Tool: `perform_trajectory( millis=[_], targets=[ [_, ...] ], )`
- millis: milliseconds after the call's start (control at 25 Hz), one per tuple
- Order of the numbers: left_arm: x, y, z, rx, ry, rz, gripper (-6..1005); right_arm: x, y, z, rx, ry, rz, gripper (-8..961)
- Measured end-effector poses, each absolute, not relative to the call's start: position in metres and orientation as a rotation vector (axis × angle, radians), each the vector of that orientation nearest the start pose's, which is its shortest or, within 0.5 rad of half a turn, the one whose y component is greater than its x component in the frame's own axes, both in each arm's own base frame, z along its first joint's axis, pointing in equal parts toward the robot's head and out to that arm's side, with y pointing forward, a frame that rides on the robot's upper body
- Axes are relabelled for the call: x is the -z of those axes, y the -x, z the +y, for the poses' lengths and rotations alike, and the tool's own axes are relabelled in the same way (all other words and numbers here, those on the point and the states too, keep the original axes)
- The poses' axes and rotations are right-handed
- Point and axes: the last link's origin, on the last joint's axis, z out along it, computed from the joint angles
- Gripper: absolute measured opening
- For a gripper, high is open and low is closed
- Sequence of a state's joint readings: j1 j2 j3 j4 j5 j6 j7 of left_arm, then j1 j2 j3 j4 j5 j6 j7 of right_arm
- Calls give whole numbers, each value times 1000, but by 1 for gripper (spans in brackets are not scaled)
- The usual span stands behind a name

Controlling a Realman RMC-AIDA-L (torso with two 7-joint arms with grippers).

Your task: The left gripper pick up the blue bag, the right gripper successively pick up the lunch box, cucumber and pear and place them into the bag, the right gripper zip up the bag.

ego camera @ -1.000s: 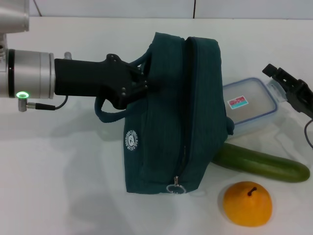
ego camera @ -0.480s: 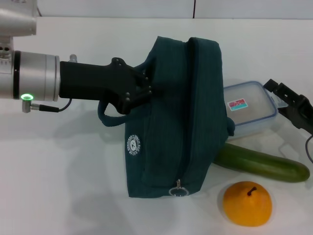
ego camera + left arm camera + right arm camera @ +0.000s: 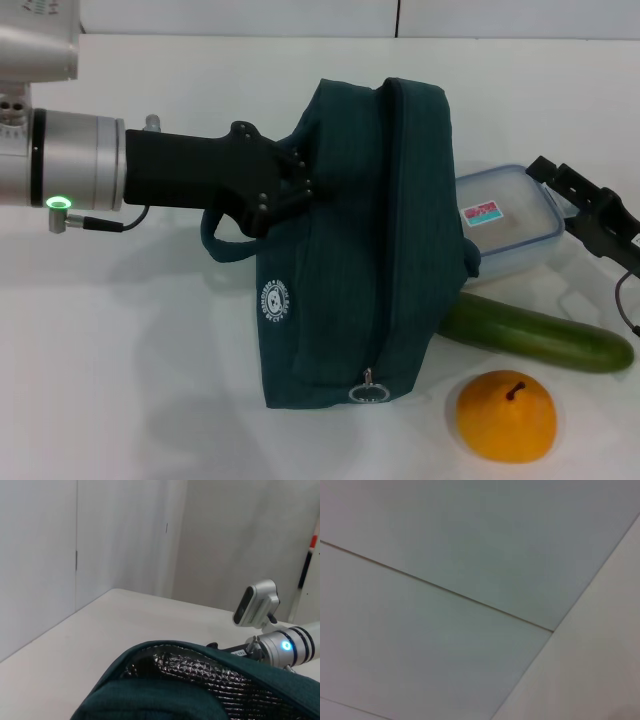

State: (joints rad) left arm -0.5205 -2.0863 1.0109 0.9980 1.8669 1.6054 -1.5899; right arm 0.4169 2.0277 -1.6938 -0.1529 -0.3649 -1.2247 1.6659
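**Inspector:** Report your left gripper.

**Robot:** My left gripper is clamped on a handle of the blue bag, at its upper left side. The bag stands tilted on the table, its zip line facing the head camera, with the ring pull at the lower end. A second loop handle hangs below my fingers. In the left wrist view the bag's mouth gapes, showing foil lining.

**Inspector:** And the right?

**Robot:** My right gripper sits at the right edge, over the far right corner of the lunch box. Its fingers are parted.

**Inspector:** Clearances?

**Robot:** The lunch box lies just beside the bag's right wall. The cucumber lies in front of the box, its left end running behind the bag's lower corner. The pear sits near the front edge, just in front of the cucumber and apart from the bag. Bare table lies left of the bag, below my left arm.
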Motion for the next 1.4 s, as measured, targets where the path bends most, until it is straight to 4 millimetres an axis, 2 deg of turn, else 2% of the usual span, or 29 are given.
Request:
perform_trajectory(
  millis=[1120, 1240, 1400],
  targets=[
    [-10, 189, 340, 634, 2909, -298, 43, 38, -312, 322, -1325, 1692, 1755, 662],
    [-10, 189, 340, 636, 2908, -299, 43, 38, -313, 322, -1325, 1684, 1756, 467],
    [-11, 189, 340, 639, 2904, -301, 43, 38, -313, 322, -1319, 1692, 1741, 284]
  ],
)
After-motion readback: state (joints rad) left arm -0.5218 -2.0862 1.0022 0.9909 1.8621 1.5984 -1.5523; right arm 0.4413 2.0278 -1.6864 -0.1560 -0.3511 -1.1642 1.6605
